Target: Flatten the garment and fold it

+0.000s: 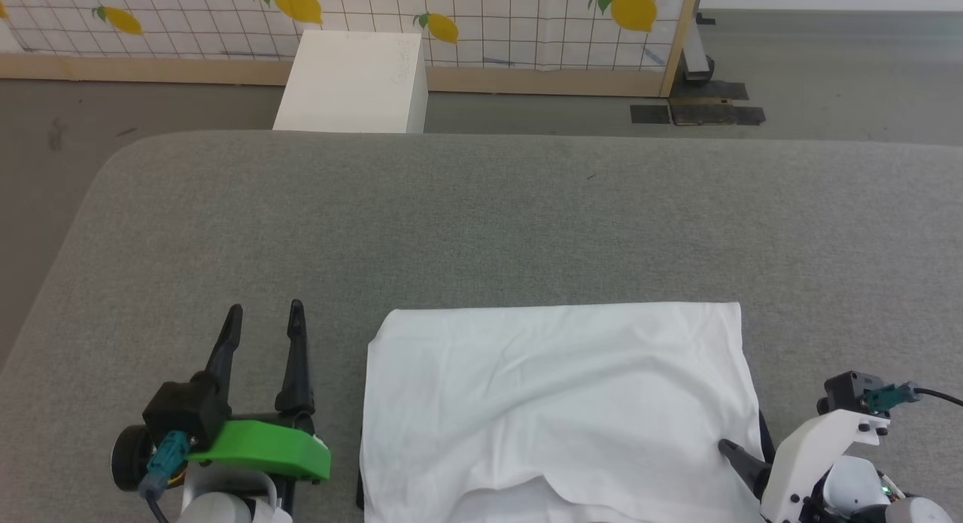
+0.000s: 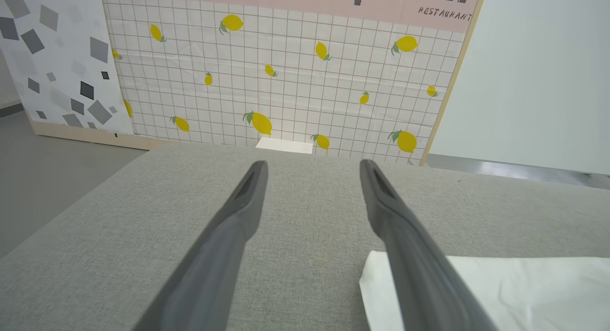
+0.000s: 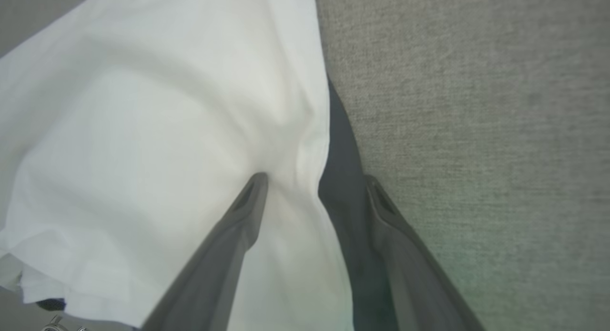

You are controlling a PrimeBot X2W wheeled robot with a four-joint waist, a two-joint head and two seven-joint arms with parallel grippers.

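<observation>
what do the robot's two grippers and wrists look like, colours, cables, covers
Left gripper: two long, tapering black fingers on a black block, a bright green plastic cover behind it, and a teal plug with a dark cable. Right gripper: the same dark fingers, a white wrist bracket, a black box with a teal connector and black cable.

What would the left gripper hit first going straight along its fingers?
The way looks free: the left gripper points over the grey surface, beside the garment. Past its far edge, possibly the white box; height unclear.
</observation>
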